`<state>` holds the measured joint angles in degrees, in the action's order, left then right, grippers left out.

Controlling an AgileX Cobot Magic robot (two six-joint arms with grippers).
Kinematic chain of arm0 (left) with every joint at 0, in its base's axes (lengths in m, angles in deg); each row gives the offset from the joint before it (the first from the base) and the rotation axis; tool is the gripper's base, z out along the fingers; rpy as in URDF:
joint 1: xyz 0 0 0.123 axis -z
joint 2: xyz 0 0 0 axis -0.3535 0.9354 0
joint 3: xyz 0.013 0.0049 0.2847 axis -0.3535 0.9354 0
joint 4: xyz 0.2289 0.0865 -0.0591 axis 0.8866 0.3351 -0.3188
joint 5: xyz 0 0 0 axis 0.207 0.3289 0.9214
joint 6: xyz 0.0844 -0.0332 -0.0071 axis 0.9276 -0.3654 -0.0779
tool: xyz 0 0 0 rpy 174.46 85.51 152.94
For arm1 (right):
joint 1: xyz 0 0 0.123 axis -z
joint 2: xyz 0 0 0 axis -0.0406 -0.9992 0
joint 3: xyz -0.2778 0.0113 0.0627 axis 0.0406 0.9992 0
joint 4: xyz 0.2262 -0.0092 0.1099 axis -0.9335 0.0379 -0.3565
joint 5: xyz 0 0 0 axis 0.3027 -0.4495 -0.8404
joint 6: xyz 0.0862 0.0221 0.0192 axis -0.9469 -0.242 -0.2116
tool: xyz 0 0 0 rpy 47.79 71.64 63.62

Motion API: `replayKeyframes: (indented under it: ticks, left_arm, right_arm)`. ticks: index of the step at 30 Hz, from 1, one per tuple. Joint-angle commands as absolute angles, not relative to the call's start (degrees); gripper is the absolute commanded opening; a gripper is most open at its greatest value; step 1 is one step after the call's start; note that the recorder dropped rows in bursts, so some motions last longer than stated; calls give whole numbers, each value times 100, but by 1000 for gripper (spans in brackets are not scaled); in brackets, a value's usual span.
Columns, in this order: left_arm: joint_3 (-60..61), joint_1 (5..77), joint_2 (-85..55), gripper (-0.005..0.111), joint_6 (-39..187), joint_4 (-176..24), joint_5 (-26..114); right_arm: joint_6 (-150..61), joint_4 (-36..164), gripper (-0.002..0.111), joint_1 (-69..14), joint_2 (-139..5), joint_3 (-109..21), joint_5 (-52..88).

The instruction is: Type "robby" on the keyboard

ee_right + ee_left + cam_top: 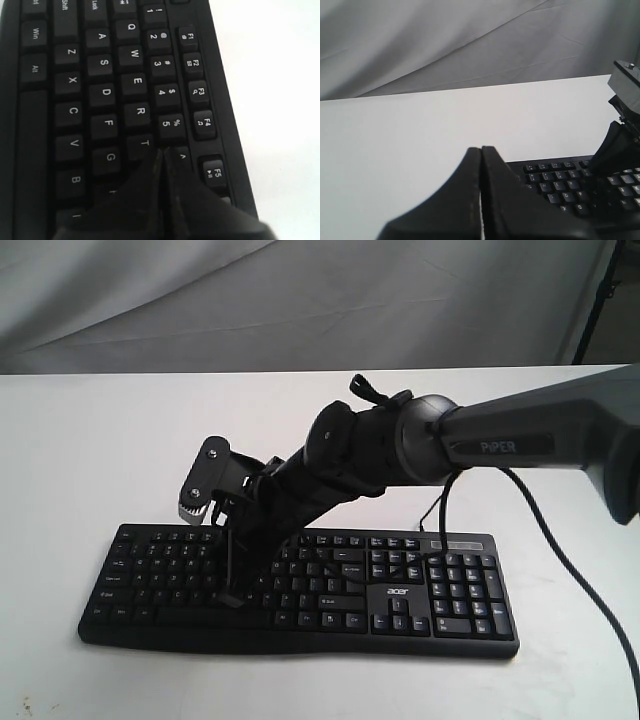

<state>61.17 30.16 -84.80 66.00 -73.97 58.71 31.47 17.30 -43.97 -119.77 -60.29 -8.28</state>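
Note:
A wide black keyboard (420, 592) with white legends and an "acer" logo lies on the white table. My right arm reaches across it to its left half. The right gripper (229, 594) points down with its jaws pressed together and nothing between them. In the right wrist view the right gripper (163, 150) has its tip just beside the T key (144, 143), over the keyboard (105, 92); whether it touches a key I cannot tell. My left gripper (481, 148) is shut and empty, hovering off the left end of the keyboard (560, 186).
The white table (90, 460) extends around the keyboard, with a grey cloth backdrop (300, 300) behind. A thin black cable (440, 502) leaves the keyboard's back edge. Another arm cable (590, 590) trails over the table at the right.

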Motion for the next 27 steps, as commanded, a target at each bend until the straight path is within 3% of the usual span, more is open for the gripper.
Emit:
replayKeyframes:
  ticks: [1, 27]
  left_arm:
    - [6141, 3052, -8500, 0, 6584, -7370, 5841]
    - [6141, 3052, -8500, 0, 6584, -7370, 5841]
  right_arm:
    - [3198, 1676, 0, -4415, -11940, -6064, -807]
    - [2944, 2007, 0, -4499, -11952, -6064, -662]
